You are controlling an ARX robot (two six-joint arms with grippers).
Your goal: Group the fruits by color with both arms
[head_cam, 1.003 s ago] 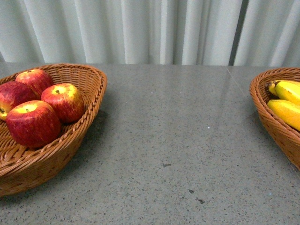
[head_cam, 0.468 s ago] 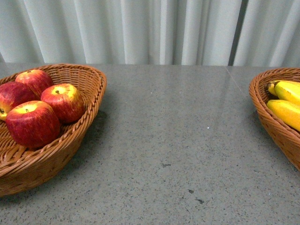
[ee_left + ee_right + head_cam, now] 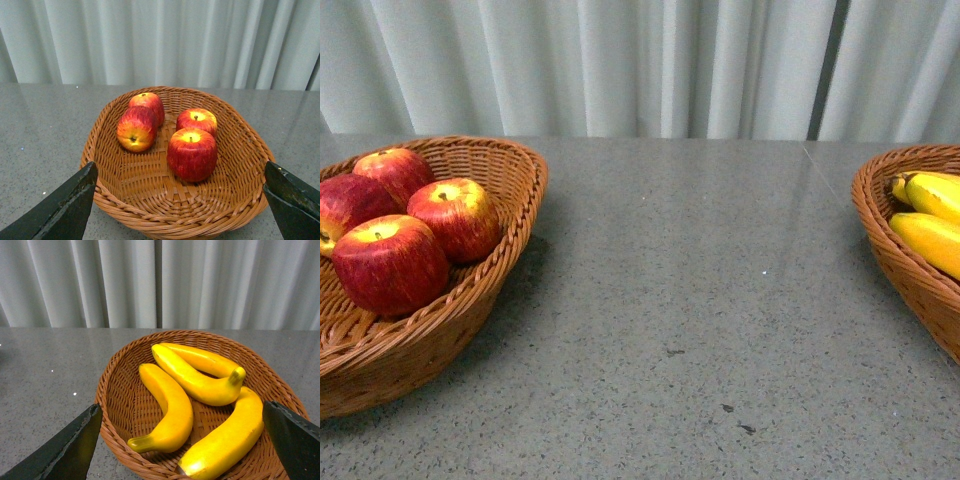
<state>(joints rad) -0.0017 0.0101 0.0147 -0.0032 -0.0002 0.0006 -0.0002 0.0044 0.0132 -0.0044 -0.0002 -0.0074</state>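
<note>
Several red apples (image 3: 390, 262) lie in a wicker basket (image 3: 500, 270) at the left of the front view. They also show in the left wrist view (image 3: 192, 153), inside that basket (image 3: 240, 200). My left gripper (image 3: 182, 202) hangs open and empty above the basket's near rim. Several yellow bananas (image 3: 170, 410) lie in a second wicker basket (image 3: 112, 390) in the right wrist view. Three bananas (image 3: 932, 238) show at the right edge of the front view. My right gripper (image 3: 182, 445) hangs open and empty over that basket's near side. Neither arm shows in the front view.
A grey speckled table (image 3: 700, 300) stretches between the two baskets, with a few dark specks (image 3: 740, 425) near the front. Pale pleated curtains (image 3: 650, 60) hang behind the table.
</note>
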